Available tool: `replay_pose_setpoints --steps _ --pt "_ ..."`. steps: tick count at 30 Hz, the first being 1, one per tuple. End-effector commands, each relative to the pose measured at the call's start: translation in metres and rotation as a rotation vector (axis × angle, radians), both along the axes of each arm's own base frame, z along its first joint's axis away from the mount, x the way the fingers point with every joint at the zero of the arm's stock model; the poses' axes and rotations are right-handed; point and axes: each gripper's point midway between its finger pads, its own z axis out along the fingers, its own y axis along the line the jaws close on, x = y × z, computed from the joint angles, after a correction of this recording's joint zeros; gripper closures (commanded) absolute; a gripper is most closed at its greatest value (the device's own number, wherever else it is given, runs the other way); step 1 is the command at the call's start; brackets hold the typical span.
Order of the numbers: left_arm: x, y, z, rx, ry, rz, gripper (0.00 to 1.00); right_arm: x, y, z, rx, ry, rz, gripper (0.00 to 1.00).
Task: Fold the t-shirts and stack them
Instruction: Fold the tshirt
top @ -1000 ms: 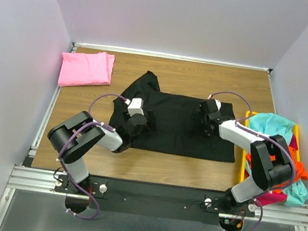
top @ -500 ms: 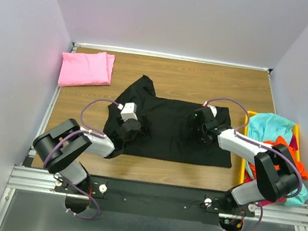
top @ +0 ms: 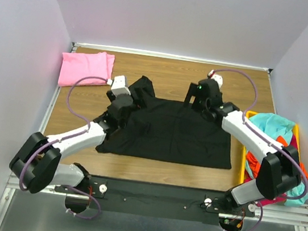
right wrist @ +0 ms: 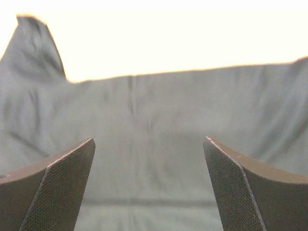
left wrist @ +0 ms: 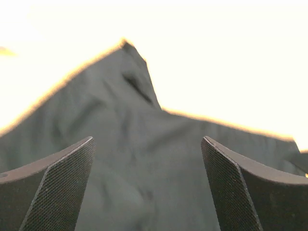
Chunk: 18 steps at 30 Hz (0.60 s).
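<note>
Black t-shirt (top: 169, 132): soft matte cloth, lightly wrinkled, laid flat mid-table as a rough rectangle, with one pointed sleeve sticking out at its far-left corner. Wooden table (top: 171, 72), brown grain. Pink t-shirt (top: 86, 68) folded into a small square pad at the far-left corner, well apart from the black one. Yellow bin (top: 244, 154) at the right edge holds a loose heap of t-shirts (top: 273, 125), teal on top, with orange and magenta bits showing.

Left arm is stretched long and diagonal from its base to the shirt's far-left part. Right arm is bent and reaches over the far-right edge of the shirt.

Left gripper (left wrist: 147, 144): dark textured fingers (left wrist: 57, 187) spread wide, nothing held. Black cloth and the sleeve point show between and beyond the jaws, no contact seen. Right gripper (right wrist: 149, 144): jaws also wide apart and empty. The shirt's flat body fills the gap ahead, with its far edge and sleeve beyond; cannot tell if the tips touch the cloth.
</note>
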Motion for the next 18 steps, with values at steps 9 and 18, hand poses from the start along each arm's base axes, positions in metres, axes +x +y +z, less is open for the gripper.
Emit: replay_pose_setpoints --steps 9,18 --pt "0.118 0.013 0.022 0.201 0.051 -0.003 0.05 0.081 -0.124 -0.036 -0.086 0.096 -0.228 0.03" --pt "0.180 0.014 -0.024 0.279 0.183 -0.034 0.10 0.085 -0.171 -0.084 -0.104 0.203 -0.308 0.13"
